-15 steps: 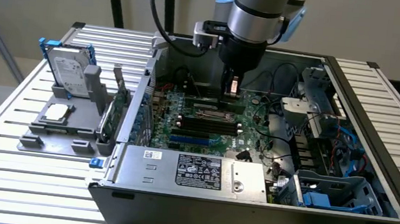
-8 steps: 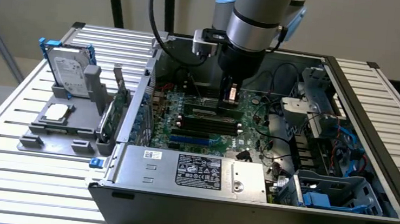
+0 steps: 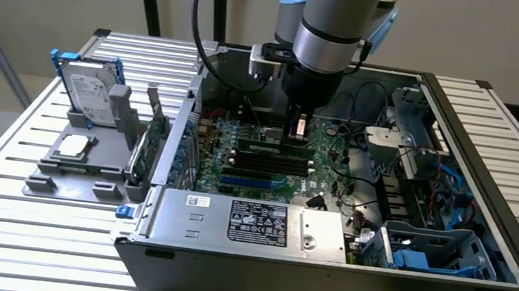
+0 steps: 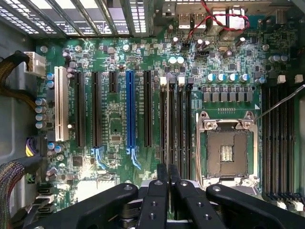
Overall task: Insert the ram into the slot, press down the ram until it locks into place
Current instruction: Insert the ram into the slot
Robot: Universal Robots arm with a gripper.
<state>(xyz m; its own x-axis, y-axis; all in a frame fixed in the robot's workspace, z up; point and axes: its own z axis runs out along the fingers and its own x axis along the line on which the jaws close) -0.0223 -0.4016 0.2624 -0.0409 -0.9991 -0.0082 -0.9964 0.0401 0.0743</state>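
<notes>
- Ram (image 3: 273, 149) standing on edge in the slot (image 3: 274, 153), at the far side of the black row from the blue connector (image 3: 237, 181); insertion judged done, or very nearly.
- Gripper (image 3: 297, 131) straight above the ram, toward its end at the exterior view's right, apparently touching the top edge; pressing-down step judged to be in hand.
- From the wrist: gripper (image 4: 168, 168) low over the bank of memory slots (image 4: 176, 124); fingers (image 4: 162, 180) clenched, barely a seam between them; cannot tell whether any part of the ram is pinched there.
- Pale end clips too small to read as latched or open; locking unconfirmed, so counted as left to do.
- Open computer case (image 3: 323, 285) holding the motherboard (image 4: 114, 124); silver power supply (image 3: 253, 222) with a printed label along the near wall; grey-blue drive cage (image 3: 429, 248) in the near corner at the exterior view's right; loose cables between.
- Grey tray (image 3: 79, 168) on the slatted table (image 3: 26, 238) at the exterior view's left, well apart from the ram; inside it a hard drive (image 3: 90, 92) upright in a blue frame, a small square chip (image 3: 73, 145) lying flat, a card (image 3: 153, 140) standing on edge just beside the case.
</notes>
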